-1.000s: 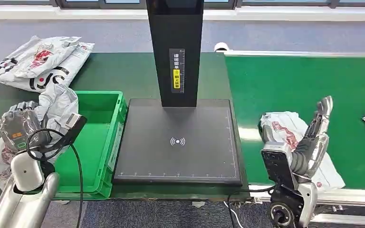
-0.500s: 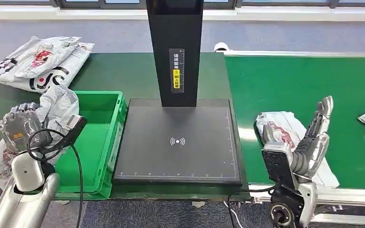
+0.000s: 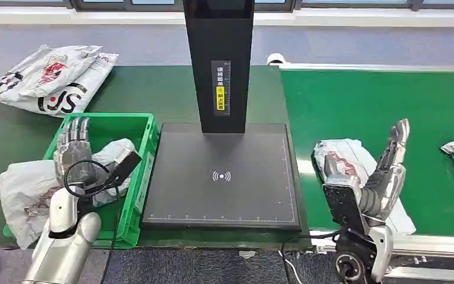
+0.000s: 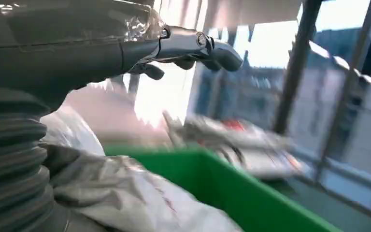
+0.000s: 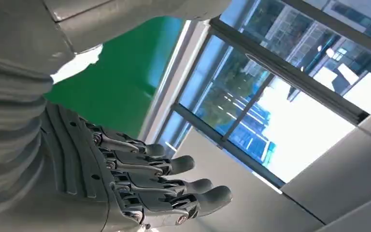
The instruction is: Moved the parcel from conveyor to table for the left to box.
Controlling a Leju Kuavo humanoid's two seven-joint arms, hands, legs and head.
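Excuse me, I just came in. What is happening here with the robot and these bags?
The robot sorts parcels. Its left hand is open above the green crate, where a grey parcel lies half over the crate's edge. Its right hand is raised and open over the white parcel on the green conveyor. The black scanner plate holds nothing.

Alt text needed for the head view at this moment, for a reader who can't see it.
The left hand hovers with straight fingers over a green bin where a grey parcel lies. The open right hand stands over another parcel on the green conveyor, a black scanner between them.
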